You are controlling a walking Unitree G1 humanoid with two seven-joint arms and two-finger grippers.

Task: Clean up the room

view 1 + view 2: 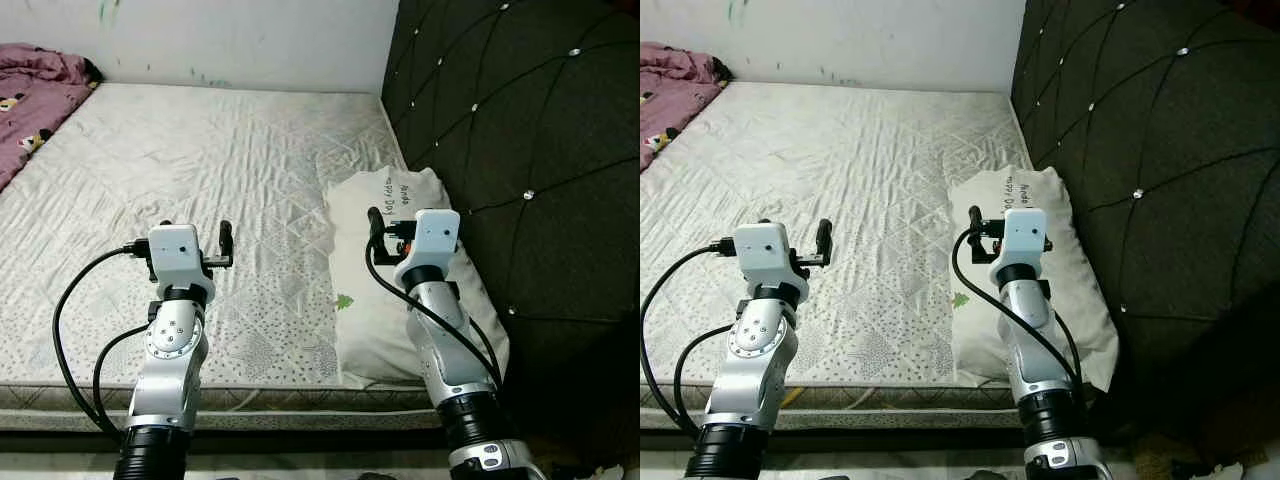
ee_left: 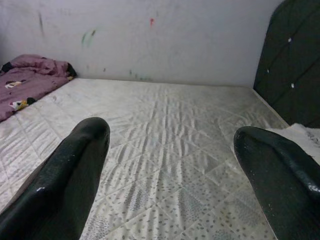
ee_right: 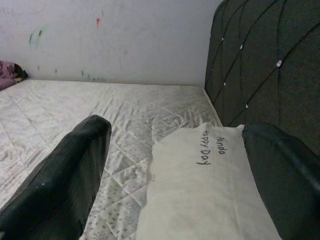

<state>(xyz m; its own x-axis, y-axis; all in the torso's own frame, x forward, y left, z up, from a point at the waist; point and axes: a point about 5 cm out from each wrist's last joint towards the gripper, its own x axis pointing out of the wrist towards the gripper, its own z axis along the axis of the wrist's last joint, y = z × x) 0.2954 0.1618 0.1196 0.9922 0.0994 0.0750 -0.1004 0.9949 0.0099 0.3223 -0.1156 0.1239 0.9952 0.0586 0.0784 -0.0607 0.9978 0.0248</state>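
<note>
A white pillow (image 1: pixel 352 215) with dark lettering and a small green tree print lies on the right side of the mattress (image 1: pixel 200 160), against the headboard. My right gripper (image 1: pixel 405 225) hovers open high above the pillow; in its wrist view both black fingers (image 3: pixel 65 185) frame the pillow (image 3: pixel 210 200) with nothing between them. My left gripper (image 1: pixel 196 235) is held open over the bare mattress near the front edge, and its fingers (image 2: pixel 65 185) are wide apart around empty air.
A dark tufted headboard (image 1: pixel 520 150) rises along the right. A crumpled pink blanket (image 1: pixel 35 100) lies at the far left corner of the bed. A white wall (image 1: pixel 240 40) with paint marks closes the far side. The mattress front edge (image 1: pixel 280 395) is right below my arms.
</note>
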